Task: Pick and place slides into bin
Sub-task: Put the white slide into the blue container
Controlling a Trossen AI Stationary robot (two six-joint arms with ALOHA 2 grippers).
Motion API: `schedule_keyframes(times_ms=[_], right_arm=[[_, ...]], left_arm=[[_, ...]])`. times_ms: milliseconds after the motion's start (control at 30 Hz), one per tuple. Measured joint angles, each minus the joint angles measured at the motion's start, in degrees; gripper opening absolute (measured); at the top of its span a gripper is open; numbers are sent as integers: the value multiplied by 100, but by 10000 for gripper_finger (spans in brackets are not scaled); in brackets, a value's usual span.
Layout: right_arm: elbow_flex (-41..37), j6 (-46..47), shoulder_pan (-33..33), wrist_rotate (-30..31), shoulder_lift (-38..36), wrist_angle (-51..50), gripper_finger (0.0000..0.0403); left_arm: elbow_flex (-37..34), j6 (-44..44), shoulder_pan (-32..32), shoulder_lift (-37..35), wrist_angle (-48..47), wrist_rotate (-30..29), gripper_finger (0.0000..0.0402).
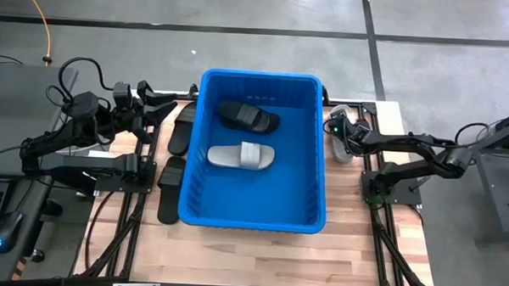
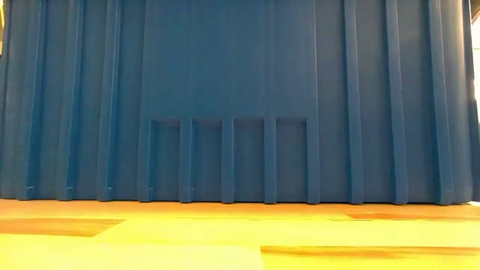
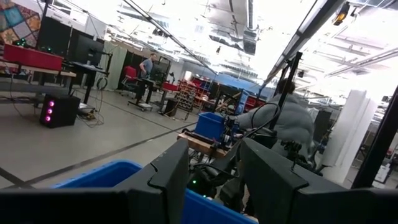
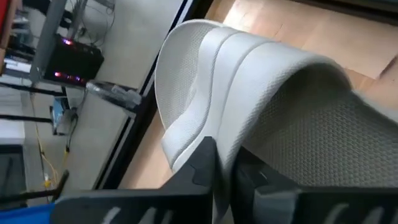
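The blue bin (image 1: 254, 151) stands mid-table; its ribbed wall (image 2: 240, 97) fills the low view. A black slide (image 1: 249, 117) and a grey slide (image 1: 241, 156) lie in it. Two more black slides (image 1: 183, 128) (image 1: 170, 187) lie on the table left of the bin. Another grey slide (image 1: 343, 148) lies right of the bin near its far corner, and my right gripper (image 4: 227, 155) is shut on it. My left gripper (image 3: 214, 180) is raised at the table's left, open, with nothing between its fingers. My right gripper pinches the grey slide's wide strap at its edge (image 4: 231, 140) between its two fingers. The fingers (image 4: 205, 165) slant down at it from the table's right side. The sole rests on the table.
The bin covers most of the table's middle. Bare wooden tabletop (image 1: 259, 253) lies along the near edge. The arms' dark frames (image 1: 122, 168) (image 1: 389, 186) stand on either side of the bin. People and benches show in the room beyond the table.
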Motion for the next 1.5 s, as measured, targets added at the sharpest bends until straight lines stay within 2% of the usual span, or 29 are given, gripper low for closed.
schedule_keyframes(times_ms=[233,433,700,1000,1167,1300,1400,1500], right_arm=[[-9,-252,109,73,-549,-215,2],[-13,-544,112,321,-1428,-786,1],[-13,-1190,226,500,-2748,-930,1],[82,-1633,362,513,-4004,-1129,0],[522,-2209,589,535,-4286,-1133,0],[1044,-2668,788,748,-4277,-1208,0],[1462,-3041,911,871,-4251,-1198,0],[1864,-3339,1061,884,-4174,-1193,0]], left_arm=[[0,0,-2,0,0,0,138],[0,21,-2,0,0,0,138],[0,512,-1,0,3,35,138],[0,195,0,0,0,175,138],[0,-275,0,31,-16,218,138],[-1,-324,0,44,-25,290,143],[0,-433,-2,68,-7,365,167],[-2,-431,-2,76,-22,390,212]])
